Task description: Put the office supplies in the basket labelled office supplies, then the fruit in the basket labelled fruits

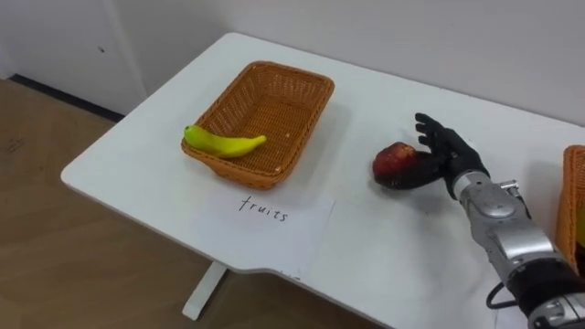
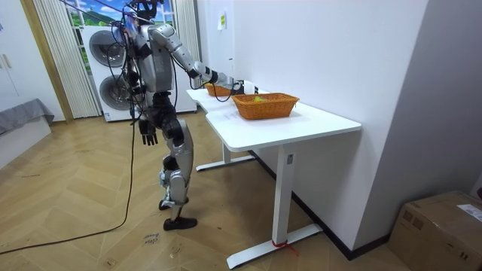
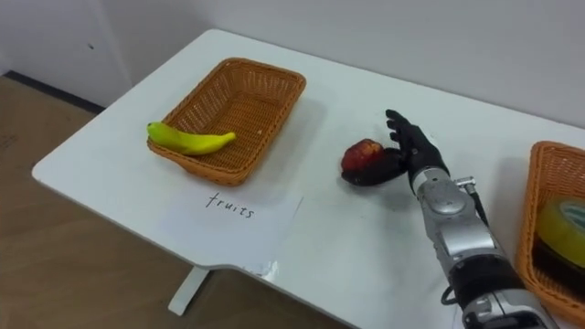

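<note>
On table, mid-span: right hand (image 1: 446,153) open beside the apple (image 1: 393,161).
Close fingers round it, lift, carry to 10 o'clock over fruit basket (image 1: 306,110) — release clear of banana (image 1: 224,142) on its near rim. Left hand (image 2: 148,134) idle.

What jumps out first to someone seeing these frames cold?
The right hand, open beside a red apple on the white table, just right of the wicker basket. Next, the yellow banana lying along that basket's near rim, with a paper label in front of it. The left hand hangs at the robot's side in the room view.
</note>
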{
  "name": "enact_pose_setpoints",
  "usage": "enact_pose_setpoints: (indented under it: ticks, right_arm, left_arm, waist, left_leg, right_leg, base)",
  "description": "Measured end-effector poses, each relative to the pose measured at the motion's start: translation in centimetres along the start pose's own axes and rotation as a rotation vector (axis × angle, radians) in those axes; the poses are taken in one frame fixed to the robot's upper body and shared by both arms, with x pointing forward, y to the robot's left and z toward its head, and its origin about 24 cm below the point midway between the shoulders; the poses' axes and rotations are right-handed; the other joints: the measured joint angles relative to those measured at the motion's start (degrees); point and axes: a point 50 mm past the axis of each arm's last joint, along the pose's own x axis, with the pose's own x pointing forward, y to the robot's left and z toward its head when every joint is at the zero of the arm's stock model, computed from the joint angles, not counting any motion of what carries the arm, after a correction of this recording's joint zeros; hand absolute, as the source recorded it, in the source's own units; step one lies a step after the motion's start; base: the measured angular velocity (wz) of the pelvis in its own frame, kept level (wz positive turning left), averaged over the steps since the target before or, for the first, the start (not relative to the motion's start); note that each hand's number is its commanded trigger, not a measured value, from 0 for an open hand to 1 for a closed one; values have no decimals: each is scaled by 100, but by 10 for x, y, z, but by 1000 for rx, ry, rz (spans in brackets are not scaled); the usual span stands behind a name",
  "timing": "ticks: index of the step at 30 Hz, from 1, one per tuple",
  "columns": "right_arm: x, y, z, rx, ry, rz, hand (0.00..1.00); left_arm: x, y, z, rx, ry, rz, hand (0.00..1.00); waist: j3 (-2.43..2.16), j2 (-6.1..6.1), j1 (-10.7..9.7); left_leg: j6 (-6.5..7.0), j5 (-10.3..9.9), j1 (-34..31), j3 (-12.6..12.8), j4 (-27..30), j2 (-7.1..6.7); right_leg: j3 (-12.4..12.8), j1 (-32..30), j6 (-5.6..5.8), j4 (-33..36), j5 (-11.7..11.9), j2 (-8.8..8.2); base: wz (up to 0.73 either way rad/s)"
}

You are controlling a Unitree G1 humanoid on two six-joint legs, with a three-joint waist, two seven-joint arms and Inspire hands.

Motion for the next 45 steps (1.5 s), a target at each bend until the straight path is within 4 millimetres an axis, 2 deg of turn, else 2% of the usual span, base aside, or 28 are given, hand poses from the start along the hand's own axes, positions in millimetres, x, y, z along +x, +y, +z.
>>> enact_pose_setpoints:
  ticks: [1,3,6,7,8,14,33,37,40,42,45]
  right_arm:
    - [0,-1,1,-2,-9,-3,0]
    - [0,-3,2,-1,-18,-8,0]
    - [0,-8,2,15,-25,-24,0]
    - [0,-8,3,15,-32,-22,0]
    - [1,-8,6,15,-38,-21,0]
    - [4,-15,15,1,-59,-29,0]
    - [11,-27,24,-31,-63,-61,0]
    - [11,-30,22,-49,-53,-94,0]
    - [13,-29,24,-75,-50,-95,0]
    - [13,-28,24,-113,-49,-92,0]
    - [14,-30,23,-208,-41,-83,0]
  left_arm:
    - [0,-1,1,6,-7,-1,0]
    - [0,-2,2,2,-13,-5,0]
    - [0,-1,3,2,-19,0,0]
    - [0,-1,3,2,-19,0,0]
    - [0,-1,4,2,-22,1,0]
    - [1,2,12,5,-62,7,0]
    - [1,8,12,-31,-69,-10,0]
    - [2,11,20,-45,-85,-5,0]
    - [3,12,23,-47,-86,-4,0]
    - [4,15,26,-38,-87,-1,0]
    - [5,19,32,-33,-98,5,0]
  waist:
    - [-7,-13,1]
    - [7,-9,-7]
    - [54,-18,8]
    - [49,-26,9]
    - [64,-36,4]
    - [63,-39,21]
    - [92,-33,68]
    - [105,-103,200]
    - [154,-190,206]
    - [166,-240,226]
    - [177,-230,340]
  left_leg:
    - [2,2,-31,8,5,1]
    - [3,3,-42,7,7,-4]
    - [3,3,-50,3,3,-9]
    - [1,4,-90,1,6,-9]
    - [-8,10,-121,2,14,-7]
    - [-18,17,-308,56,134,-4]
    - [-16,17,-517,146,159,11]
    - [-17,18,-507,139,161,15]
    - [-17,18,-506,137,174,17]
    - [-17,18,-505,138,187,21]
    - [-17,15,-492,145,185,34]
  right_leg:
    - [9,-48,-1,26,0,-6]
    - [6,-71,-5,68,-9,-24]
    - [5,-89,-8,95,-40,-73]
    - [12,-141,-15,120,-50,-78]
    - [17,-185,-24,149,-56,-81]
    - [113,-427,-48,296,-73,-80]
    - [130,-596,-56,303,-73,-88]
    - [127,-595,-56,309,-74,-88]
    - [113,-593,-56,310,-74,-83]
    - [108,-588,-60,299,-70,-66]
    - [128,-567,-66,276,-44,-27]
  base:
    - [0]
    - [0]
    - [0]
    - [0]
    - [0]
    - [-2]
    - [0]
    - [0]
    - [0]
    - [0]
    - [-3]
